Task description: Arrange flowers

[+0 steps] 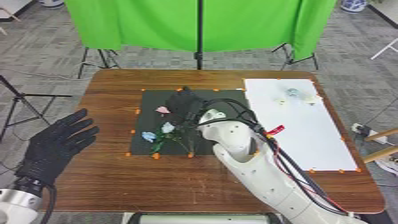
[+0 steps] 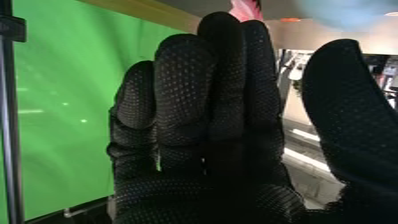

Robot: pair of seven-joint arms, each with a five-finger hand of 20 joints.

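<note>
Table (image 1: 115, 175): brown wood
Room: green cloth (image 1: 142, 25), gray floor (image 1: 44, 55)
Flowers (image 1: 168, 128): middle, on dark mat (image 1: 153, 99)
Pale flowers (image 1: 292, 92): upper right, white sheet (image 1: 306, 135)
Right hand (image 1: 184, 106): middle, fingers straight, loose
Left hand (image 1: 58, 145): lower left, fingers straight

Looking forward and down across the table (image 1: 107, 175) from the head; close along the right hand (image 1: 183, 106) from its wrist; sharing the green curtain (image 1: 133, 22).

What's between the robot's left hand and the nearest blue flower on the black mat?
In the head view, brown table lies between the left hand and that blue flower, then the black mat's edge.
</note>
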